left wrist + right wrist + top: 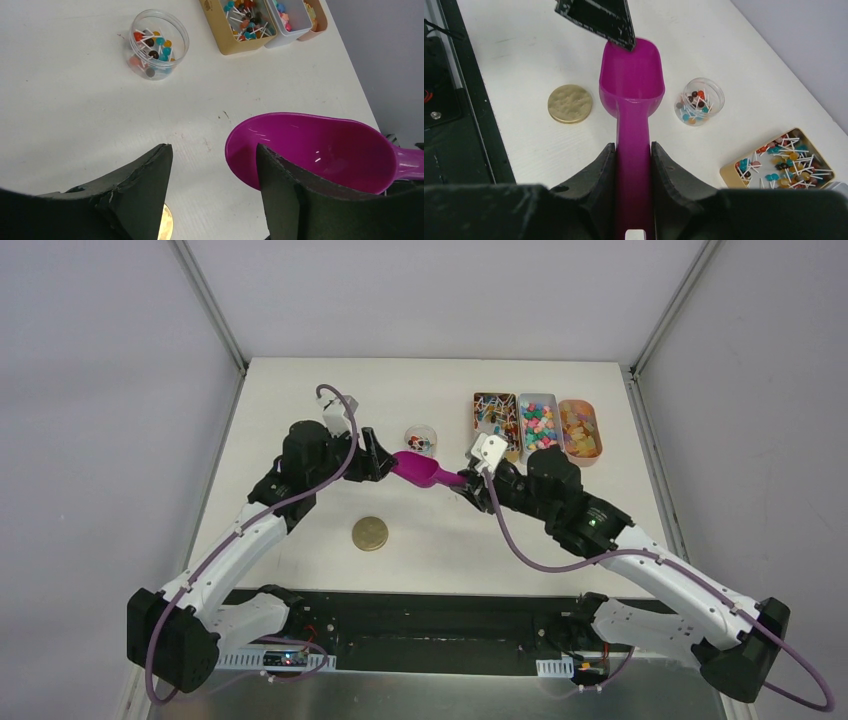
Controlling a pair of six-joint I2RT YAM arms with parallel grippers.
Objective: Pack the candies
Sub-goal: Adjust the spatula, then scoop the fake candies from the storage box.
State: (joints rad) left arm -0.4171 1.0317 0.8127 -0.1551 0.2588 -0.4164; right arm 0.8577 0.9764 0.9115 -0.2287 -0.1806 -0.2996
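Jaws of the right gripper (633, 146) are narrow, clamped on the handle of the magenta plastic scoop (631, 75), whose empty bowl lies straight ahead of them. The left gripper (212, 150) has its jaws roughly half-wide and holds nothing. One finger (280, 190) overlaps the bowl's front lip (contact uncertain), the other is clear over the white table (75, 100). Judged step: handover or regrip of the scoop. To do it well, centre the lip between the left jaws before pinching, hold the right grip firm until then, and keep the bowl level. Left of the right jaws lies the round gold lid (569, 103). Beyond the bowl, the clear round plastic jar (716, 90) holds some candies (694, 105). More fill the tan rectangular tray (729, 172), white tray (538, 397) and pinkish tray (578, 403), farthest out.
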